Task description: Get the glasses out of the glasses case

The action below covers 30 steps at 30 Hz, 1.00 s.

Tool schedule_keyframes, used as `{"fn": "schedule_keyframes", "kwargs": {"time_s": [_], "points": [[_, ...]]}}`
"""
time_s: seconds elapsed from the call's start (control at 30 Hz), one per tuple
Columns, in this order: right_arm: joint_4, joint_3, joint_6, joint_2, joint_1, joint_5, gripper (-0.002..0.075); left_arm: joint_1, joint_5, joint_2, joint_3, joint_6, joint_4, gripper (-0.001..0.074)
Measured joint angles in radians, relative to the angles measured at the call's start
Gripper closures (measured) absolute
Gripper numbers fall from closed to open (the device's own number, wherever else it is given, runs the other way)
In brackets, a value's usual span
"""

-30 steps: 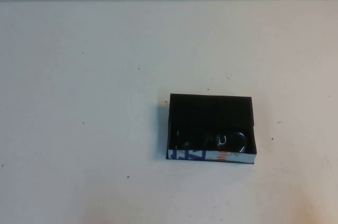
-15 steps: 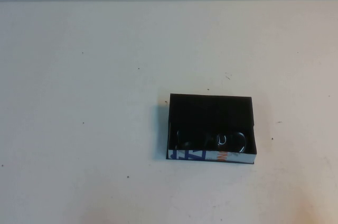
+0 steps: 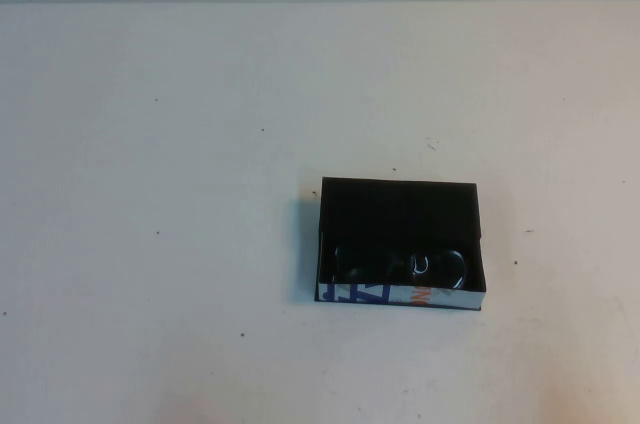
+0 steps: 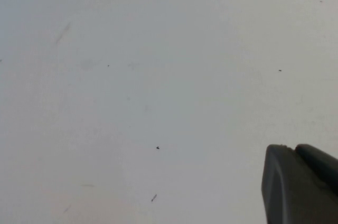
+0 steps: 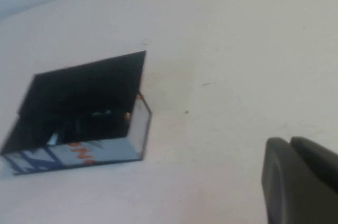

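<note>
Here, in the high view, the glasses case (image 3: 401,242) lies open on the white table (image 3: 180,244), a little right of the middle and toward the robot's side. The glasses (image 3: 400,267) rest inside the case, close to its white side wall, which is the wall nearest the robot and carries blue and orange marks. Neither arm appears in this view.

In the left wrist view, only a dark part of the left gripper (image 4: 301,184) shows at the corner, above bare table with a few small specks. Whether its fingers are apart or together cannot be told.

In the right wrist view, the right gripper (image 5: 300,180) shows in the same partial way, so its state also cannot be told. The case (image 5: 79,109) lies well apart from it, and the glasses (image 5: 100,121) are only dimly visible inside.
</note>
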<state>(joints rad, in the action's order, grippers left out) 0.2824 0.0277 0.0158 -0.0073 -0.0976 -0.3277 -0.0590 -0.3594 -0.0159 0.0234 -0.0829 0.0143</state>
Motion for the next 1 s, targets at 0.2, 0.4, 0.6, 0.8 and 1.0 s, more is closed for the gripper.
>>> {"fn": "schedule_keyframes", "kwargs": {"time_s": [0.2, 0.4, 0.6, 0.8, 1.0], "points": [[0.512, 0.0, 0.0, 0.0, 0.0, 0.011, 0.0744, 0.0, 0.0, 0.0, 0.0, 0.0, 0.0, 0.0739], [0.74, 0.0, 0.0, 0.0, 0.0, 0.077, 0.0744, 0.0, 0.0, 0.0, 0.0, 0.0, 0.0, 0.0739], [0.687, 0.0, -0.007, 0.0, 0.0, 0.116, 0.0744, 0.0, 0.0, 0.0, 0.0, 0.0, 0.0, 0.0739], [0.553, -0.15, -0.221, 0.024, 0.0, -0.059, 0.0744, 0.0, 0.0, 0.0, 0.0, 0.0, 0.0, 0.0739], [0.303, -0.494, -0.273, 0.326, 0.0, -0.252, 0.0744, 0.0, 0.0, 0.0, 0.0, 0.0, 0.0, 0.0739]]}}
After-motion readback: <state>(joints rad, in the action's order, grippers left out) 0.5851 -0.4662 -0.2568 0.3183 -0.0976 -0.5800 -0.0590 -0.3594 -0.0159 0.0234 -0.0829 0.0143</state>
